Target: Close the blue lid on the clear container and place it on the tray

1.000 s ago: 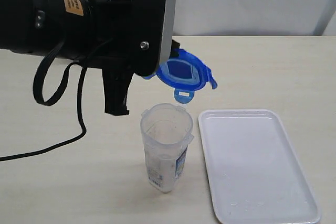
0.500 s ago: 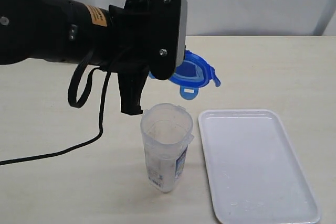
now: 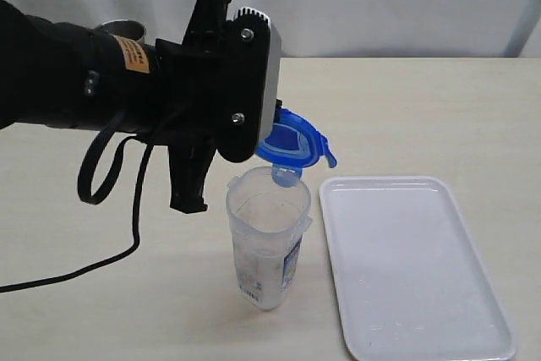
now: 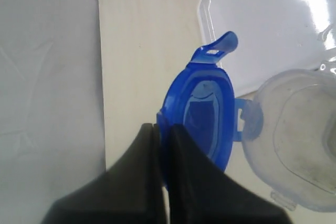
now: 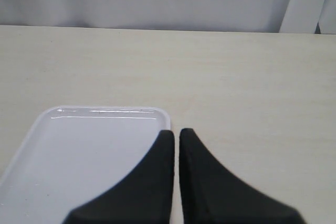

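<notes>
above the clear container [image 3: 268,243], the blue lid [image 3: 297,148] hangs tilted in the left end effector [image 4: 161,128].
its jaws pinch the lid's edge (one flap dips just over the open mouth); the container stands upright on the surface [image 3: 439,107], just beside the white tray [image 3: 423,276]. the right end effector [image 5: 176,132], pressed together, holds nothing, near the tray's corner.

Pale beige tabletop [image 3: 423,107], creased white cloth backdrop [image 3: 380,6] behind it; white upright post [image 5: 304,1] beside the cloth, even light
</notes>
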You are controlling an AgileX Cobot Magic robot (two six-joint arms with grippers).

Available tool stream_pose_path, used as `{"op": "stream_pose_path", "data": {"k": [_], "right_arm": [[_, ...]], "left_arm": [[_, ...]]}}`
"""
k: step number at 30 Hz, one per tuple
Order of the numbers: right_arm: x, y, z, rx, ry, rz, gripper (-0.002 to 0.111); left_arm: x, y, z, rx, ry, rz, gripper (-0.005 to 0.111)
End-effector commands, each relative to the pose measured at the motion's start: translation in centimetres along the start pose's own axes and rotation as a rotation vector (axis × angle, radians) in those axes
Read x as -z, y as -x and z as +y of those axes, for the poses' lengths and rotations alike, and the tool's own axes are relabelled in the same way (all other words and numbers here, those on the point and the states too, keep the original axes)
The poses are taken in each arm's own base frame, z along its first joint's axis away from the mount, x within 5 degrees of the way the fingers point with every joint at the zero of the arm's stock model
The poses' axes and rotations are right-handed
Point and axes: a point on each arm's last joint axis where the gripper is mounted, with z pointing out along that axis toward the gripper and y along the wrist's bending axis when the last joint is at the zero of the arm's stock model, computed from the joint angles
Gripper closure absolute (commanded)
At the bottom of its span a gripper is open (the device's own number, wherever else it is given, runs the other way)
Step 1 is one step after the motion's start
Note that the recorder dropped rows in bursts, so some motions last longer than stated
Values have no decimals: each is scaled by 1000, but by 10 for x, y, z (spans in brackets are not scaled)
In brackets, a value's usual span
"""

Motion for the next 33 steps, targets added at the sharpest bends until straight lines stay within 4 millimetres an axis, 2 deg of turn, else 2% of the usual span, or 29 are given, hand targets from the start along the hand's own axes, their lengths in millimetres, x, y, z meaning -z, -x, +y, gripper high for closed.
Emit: {"op": "stream_pose_path", "data": {"k": [1, 5, 8, 22, 33], "right_arm": [[0, -1, 0, 3, 1, -6, 104], [0, -1, 0, 3, 1, -6, 104], [0, -1, 0, 3, 1, -6, 104], [0, -1, 0, 3, 1, -6, 104], [0, -1, 0, 3, 1, -6, 104]], "left_arm": [[6, 2, 1, 23, 13, -13, 107], [3, 1, -10, 21, -3, -9, 107], [1, 8, -18, -10, -12, -28, 107], [2, 9, -19, -75, -14, -21, 107], [19, 5, -24, -98, 47, -27, 107]]}}
